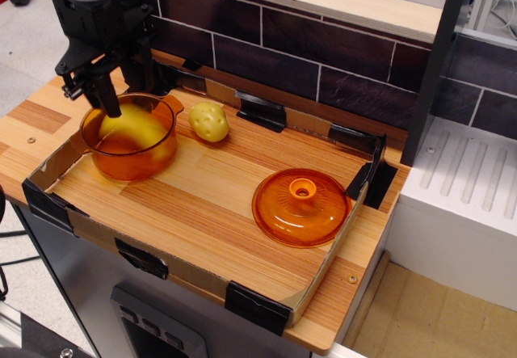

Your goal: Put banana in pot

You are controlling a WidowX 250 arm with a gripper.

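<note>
The banana (136,127) lies inside the translucent orange pot (129,154) at the left of the wooden tray, its yellow showing over the rim and through the wall. My black gripper (123,86) hangs just above the pot's back rim. Its fingers (104,94) stand apart with nothing between them, so it is open and empty. The arm's body hides part of the back wall behind the pot.
A lumpy yellow-green potato (209,121) sits just right of the pot. The orange lid with a knob (300,206) lies at the front right. A low cardboard rim (161,266) with black tape corners rings the board. A dark brick wall (323,59) stands behind.
</note>
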